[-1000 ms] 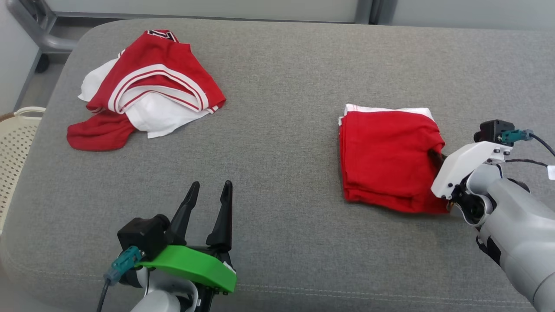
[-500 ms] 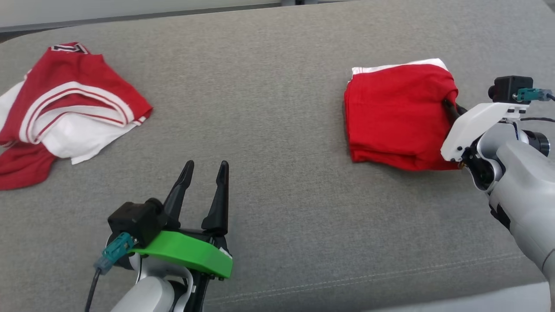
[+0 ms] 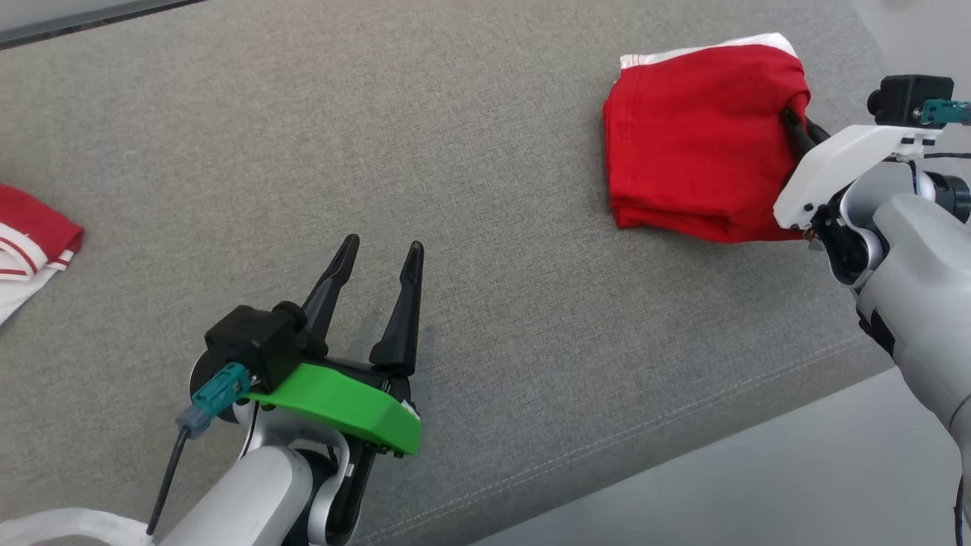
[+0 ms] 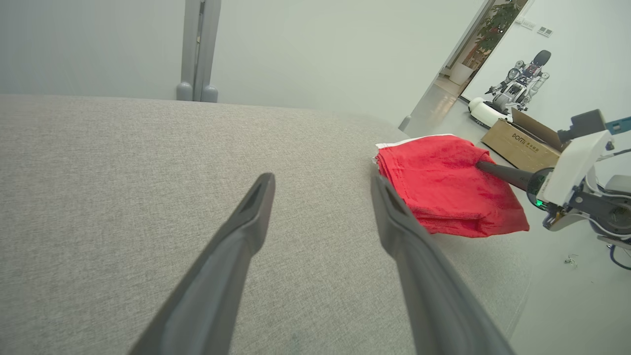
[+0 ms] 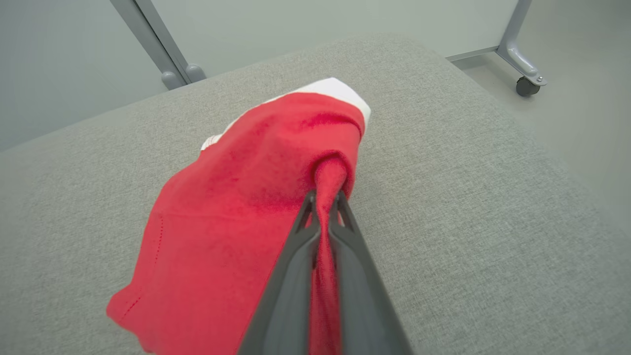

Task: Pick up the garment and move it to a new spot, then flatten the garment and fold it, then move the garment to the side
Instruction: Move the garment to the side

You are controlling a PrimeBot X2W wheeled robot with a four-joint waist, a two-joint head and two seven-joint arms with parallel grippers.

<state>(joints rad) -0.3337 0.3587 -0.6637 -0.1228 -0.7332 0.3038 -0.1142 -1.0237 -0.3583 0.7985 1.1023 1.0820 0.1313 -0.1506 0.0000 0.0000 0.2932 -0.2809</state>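
Right hand [image 5: 323, 197] pinches the folded garment [image 3: 690, 136], fingertips buried in cloth; left hand [image 3: 383, 246] spread, empty

Light bright, even and diffuse, with no hard shadows and no glare. Faint soft shadow on the grey cushion [image 3: 485, 152] beneath the left gripper [image 3: 383, 244]. Head view sharp. Wrist views bow straight lines near the edges; close fingers [image 4: 222, 276] slightly soft.

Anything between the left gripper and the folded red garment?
Nothing: bare grey cushion runs from the left gripper to the folded red garment, seen in the head and left wrist views.
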